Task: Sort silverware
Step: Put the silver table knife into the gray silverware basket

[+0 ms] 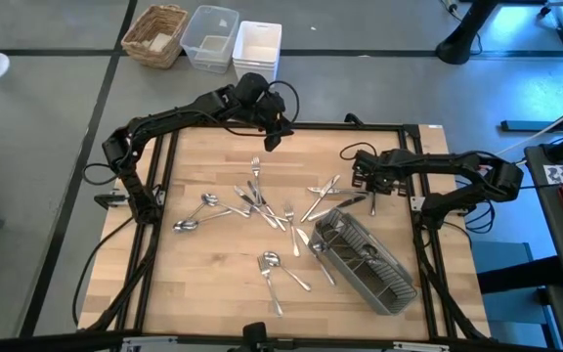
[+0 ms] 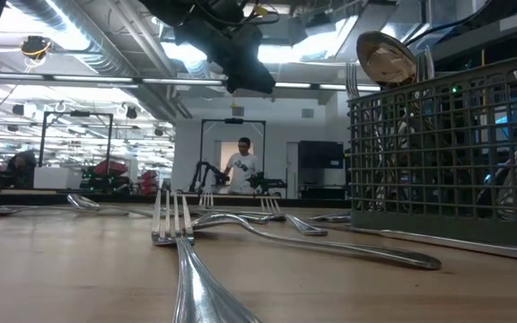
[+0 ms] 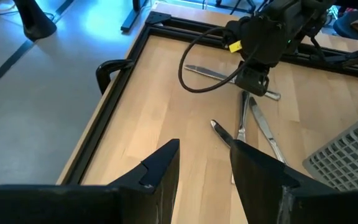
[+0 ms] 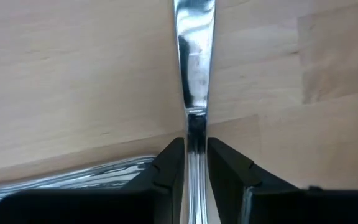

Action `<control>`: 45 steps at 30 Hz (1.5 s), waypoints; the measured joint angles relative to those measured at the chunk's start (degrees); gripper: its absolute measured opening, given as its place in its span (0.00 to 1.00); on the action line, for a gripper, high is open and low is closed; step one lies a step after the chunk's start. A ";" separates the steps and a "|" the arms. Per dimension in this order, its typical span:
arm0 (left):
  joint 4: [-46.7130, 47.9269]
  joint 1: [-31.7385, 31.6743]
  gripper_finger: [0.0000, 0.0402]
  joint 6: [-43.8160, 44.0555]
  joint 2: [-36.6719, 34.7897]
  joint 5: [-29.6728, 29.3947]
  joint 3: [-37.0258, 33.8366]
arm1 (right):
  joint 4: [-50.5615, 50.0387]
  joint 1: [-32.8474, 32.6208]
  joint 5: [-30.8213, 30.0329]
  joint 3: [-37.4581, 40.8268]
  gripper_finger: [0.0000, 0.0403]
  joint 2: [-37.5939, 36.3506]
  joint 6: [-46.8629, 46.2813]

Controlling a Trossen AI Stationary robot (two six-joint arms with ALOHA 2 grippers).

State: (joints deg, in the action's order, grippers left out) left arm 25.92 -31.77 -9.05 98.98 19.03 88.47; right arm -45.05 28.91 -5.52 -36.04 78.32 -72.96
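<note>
Left gripper (image 1: 273,140), fingers apart and empty, hangs above the table's (image 1: 203,284) far edge. Silverware (image 1: 262,207) lies scattered mid-table; some pieces stand in the caddy (image 1: 368,262). Right gripper (image 4: 194,163), near the table's right side, is part open around a knife (image 4: 193,68).

I see a pale wooden counter (image 1: 213,274) inside a black frame. Loose silverware (image 1: 262,200) lies scattered across its middle, with a few pieces near the front edge. A grey slatted caddy (image 1: 365,259) lies on the counter at right.
</note>
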 joint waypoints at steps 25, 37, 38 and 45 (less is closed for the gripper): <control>-0.01 0.00 0.34 0.08 -0.02 0.00 0.00 | 4.08 -0.07 -0.97 3.75 0.06 -0.25 1.48; -0.01 0.00 0.34 0.07 -0.02 0.02 0.00 | 6.77 0.02 -2.03 1.01 0.04 -0.72 4.46; 0.01 0.00 0.34 -0.01 -0.02 0.02 0.00 | 7.85 0.02 -2.01 1.01 0.03 -0.72 4.55; -0.01 0.00 0.34 -0.23 -0.04 0.02 0.00 | 12.05 0.02 -1.97 0.97 0.02 -0.74 6.61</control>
State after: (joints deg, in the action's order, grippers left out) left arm 25.91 -31.77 -9.28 98.94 19.05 88.47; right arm -33.00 28.93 -7.49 -35.07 77.58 -66.35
